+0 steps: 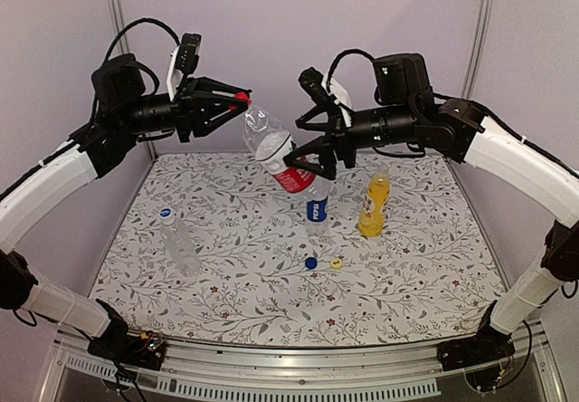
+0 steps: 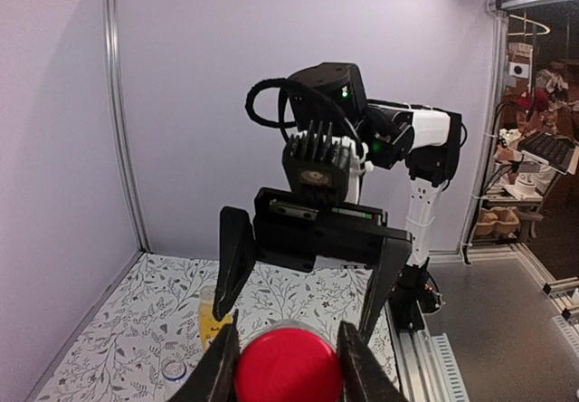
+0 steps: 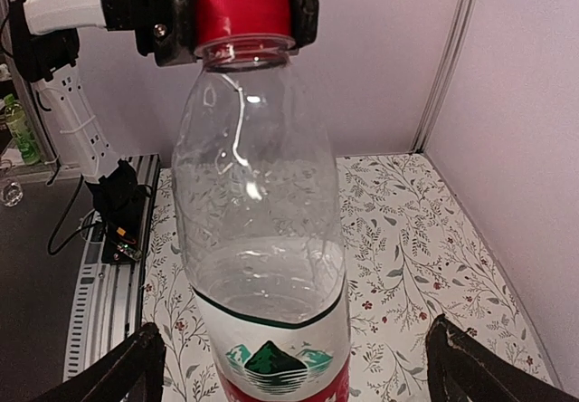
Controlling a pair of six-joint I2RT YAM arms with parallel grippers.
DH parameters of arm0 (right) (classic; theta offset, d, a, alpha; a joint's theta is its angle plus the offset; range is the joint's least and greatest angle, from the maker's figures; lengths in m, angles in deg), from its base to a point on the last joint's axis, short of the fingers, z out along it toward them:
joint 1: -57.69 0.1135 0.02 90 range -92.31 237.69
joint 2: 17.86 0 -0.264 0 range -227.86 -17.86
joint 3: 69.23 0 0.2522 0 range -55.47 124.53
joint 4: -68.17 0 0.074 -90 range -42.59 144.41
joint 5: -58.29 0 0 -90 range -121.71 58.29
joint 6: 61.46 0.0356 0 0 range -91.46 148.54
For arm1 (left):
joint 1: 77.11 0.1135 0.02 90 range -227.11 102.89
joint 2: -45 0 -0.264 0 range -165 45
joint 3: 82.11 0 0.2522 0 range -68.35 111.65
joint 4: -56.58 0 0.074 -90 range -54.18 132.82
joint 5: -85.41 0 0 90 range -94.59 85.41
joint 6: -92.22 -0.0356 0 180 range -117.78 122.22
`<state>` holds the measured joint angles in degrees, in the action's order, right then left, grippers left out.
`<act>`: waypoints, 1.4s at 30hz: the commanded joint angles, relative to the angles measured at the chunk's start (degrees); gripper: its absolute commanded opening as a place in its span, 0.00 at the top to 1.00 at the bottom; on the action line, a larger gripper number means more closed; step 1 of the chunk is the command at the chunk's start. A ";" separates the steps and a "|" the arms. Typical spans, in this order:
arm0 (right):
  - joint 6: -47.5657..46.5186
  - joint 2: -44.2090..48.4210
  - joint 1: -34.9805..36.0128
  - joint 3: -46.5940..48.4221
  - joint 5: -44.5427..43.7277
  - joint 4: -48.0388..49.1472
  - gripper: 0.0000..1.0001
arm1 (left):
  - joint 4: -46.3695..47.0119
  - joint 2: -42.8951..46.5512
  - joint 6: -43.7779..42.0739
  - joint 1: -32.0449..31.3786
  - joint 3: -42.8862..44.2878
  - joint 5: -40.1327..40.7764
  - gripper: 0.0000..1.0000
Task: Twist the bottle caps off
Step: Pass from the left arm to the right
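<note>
Left fingers (image 2: 220, 370) clamped on red cap (image 2: 288, 368); right fingers (image 3: 118, 375) spread wide, clear of red-white bottle (image 3: 262, 239). Blue cap (image 1: 310, 263), yellow cap (image 1: 336, 263) already removed; plain bottle (image 1: 184, 248) still capped.

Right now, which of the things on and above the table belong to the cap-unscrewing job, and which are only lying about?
Belong to the job:
- red-label bottle, its red cap gripped by the left gripper
- plain clear bottle, capped
- blue-label bottle
- yellow bottle

Only lying about:
- loose blue cap
- loose yellow cap
</note>
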<state>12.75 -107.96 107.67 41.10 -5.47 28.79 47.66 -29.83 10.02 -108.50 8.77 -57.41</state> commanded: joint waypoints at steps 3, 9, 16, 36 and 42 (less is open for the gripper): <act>-2.01 -1.82 0.31 0.62 2.97 -1.93 0.01 | 4.61 -0.28 2.06 -2.23 -1.48 1.28 0.90; -1.01 -3.50 0.30 -0.34 3.42 0.24 0.06 | 11.76 0.03 6.82 -2.87 -4.47 1.14 0.92; -0.29 -3.19 0.28 -2.51 4.04 3.15 0.14 | 12.35 -0.14 7.61 -3.33 -4.70 1.11 0.93; 0.59 -1.86 0.08 -6.48 5.91 8.95 0.28 | 10.27 -1.02 6.23 -4.42 -4.26 1.65 0.93; 0.76 -1.12 -0.93 -8.36 8.73 11.61 0.37 | 10.10 -1.02 6.22 -4.42 -4.26 1.92 0.93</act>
<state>13.01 -111.16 107.54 34.66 1.04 36.35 57.28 -30.77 15.85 -111.61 4.47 -55.07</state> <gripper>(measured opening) 0.650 0.302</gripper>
